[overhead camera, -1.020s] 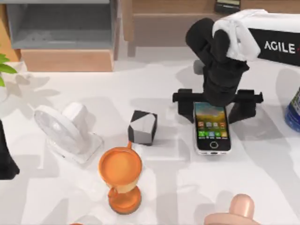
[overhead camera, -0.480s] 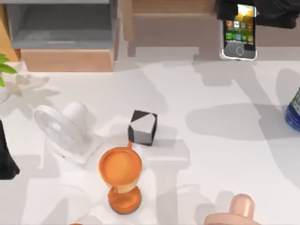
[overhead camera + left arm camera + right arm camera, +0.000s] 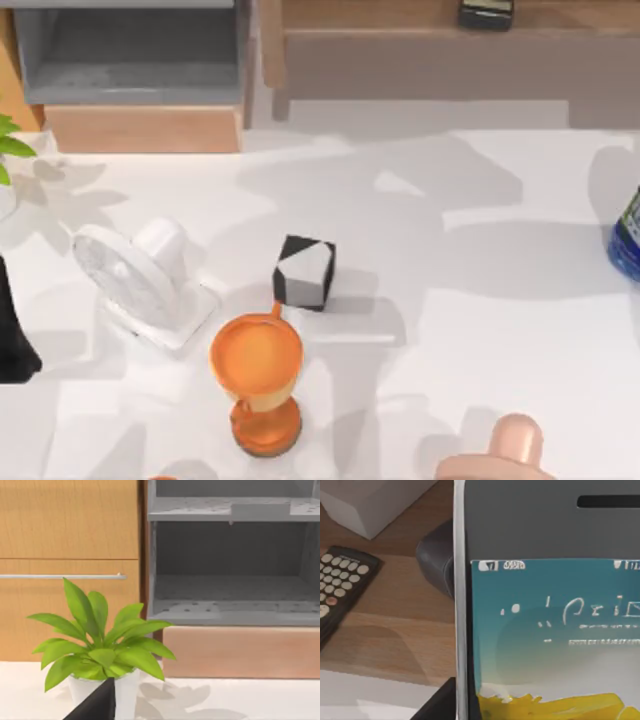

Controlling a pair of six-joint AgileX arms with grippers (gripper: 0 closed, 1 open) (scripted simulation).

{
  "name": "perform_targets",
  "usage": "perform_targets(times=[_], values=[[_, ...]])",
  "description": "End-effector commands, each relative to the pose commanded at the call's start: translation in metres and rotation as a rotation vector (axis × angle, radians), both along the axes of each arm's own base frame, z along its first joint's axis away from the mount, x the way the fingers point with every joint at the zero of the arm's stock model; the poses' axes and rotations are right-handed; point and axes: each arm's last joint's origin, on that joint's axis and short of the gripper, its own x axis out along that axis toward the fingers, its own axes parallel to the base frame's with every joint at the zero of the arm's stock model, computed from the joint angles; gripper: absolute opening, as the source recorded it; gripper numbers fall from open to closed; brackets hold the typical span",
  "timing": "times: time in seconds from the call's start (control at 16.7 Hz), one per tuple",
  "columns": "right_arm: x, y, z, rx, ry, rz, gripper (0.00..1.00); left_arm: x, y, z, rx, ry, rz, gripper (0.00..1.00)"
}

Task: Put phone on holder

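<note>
LEFT: left arm (image 3: 15,330) parked at table's left edge, well left of the checkered cube (image 3: 304,271); claw state cannot tell | CHANGE: phone gone from overhead view since a second ago | RIGHT: phone (image 3: 550,630) close before wrist camera, above wooden shelf (image 3: 395,630) beside remote (image 3: 342,587); apparently carried, right claw's grip cannot tell; holder unidentified.

A white table (image 3: 480,330) holds a fan (image 3: 135,280), a cube (image 3: 304,271) and an orange trophy cup. A blue can (image 3: 627,240) stands at its right edge.
</note>
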Motion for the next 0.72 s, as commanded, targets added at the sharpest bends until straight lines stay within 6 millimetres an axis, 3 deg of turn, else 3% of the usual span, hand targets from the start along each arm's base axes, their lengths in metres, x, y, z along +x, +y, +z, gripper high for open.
perform_targets(times=[0.18,0.36,0.54,0.72], values=[[-0.028,-0.067,-0.018,-0.064,-0.044,-0.017,0.00,0.000,0.000,0.000,0.000,0.000,0.000,1.00],[-0.066,-0.119,-0.042,-0.100,-0.068,-0.024,0.00,0.000,0.000,0.000,0.000,0.000,0.000,1.00],[-0.107,-0.154,-0.068,-0.108,-0.093,-0.021,0.00,0.000,0.000,0.000,0.000,0.000,0.000,1.00],[-0.143,-0.172,-0.091,-0.097,-0.122,-0.014,0.00,0.000,0.000,0.000,0.000,0.000,0.000,1.00]])
